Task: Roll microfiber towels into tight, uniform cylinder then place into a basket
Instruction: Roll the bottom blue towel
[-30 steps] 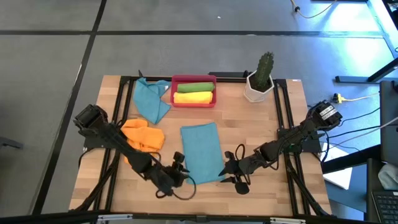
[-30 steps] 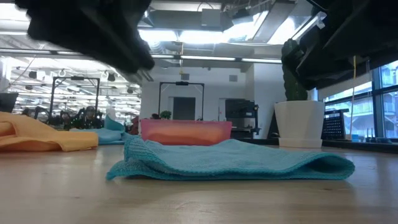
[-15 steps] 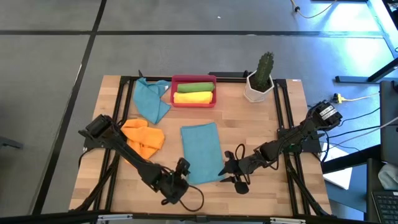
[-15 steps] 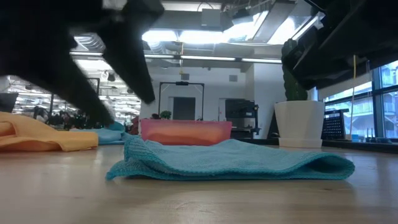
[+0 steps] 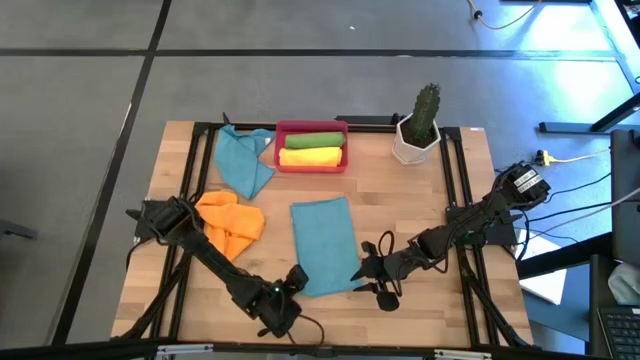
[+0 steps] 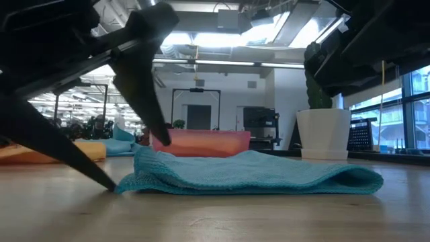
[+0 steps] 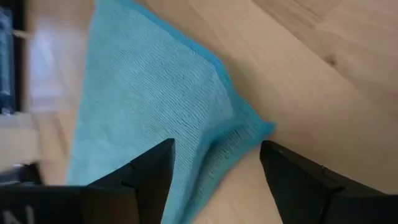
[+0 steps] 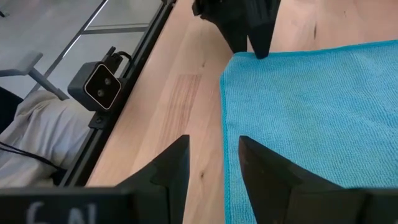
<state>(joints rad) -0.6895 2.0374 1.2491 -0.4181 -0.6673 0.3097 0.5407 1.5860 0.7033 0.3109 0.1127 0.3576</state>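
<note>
A teal microfiber towel (image 5: pixel 325 245) lies folded flat on the table's middle. My left gripper (image 7: pixel 217 162) is open at its near-left corner (image 7: pixel 252 132), one finger (image 6: pixel 111 185) down at the table beside the corner, the other (image 6: pixel 154 131) above the cloth. My right gripper (image 8: pixel 214 163) stands open over the towel's near-right edge (image 8: pixel 225 124), clear of it. The red basket (image 5: pixel 280 160) at the far middle holds a green roll (image 5: pixel 313 139) and a yellow roll (image 5: pixel 310 157). My left gripper comes slanting down from the table's near-left side, and the towel's near-left corner (image 6: pixel 124 183) lies between its open fingers. The lower fingertip reaches the tabletop right at that corner. I cannot tell whether either finger touches the cloth. The towel lies flat.
A crumpled orange towel (image 5: pixel 230 218) and another teal towel (image 5: pixel 243 160) lie on the table's left half. A white pot with a cactus (image 5: pixel 418 130) stands at the far right. Bare wood shows between the flat towel and the pot.
My left gripper has opened partway, gone down, and now stands with its fingers about the teal towel's near-left corner. The towel has kept its shape and place.
</note>
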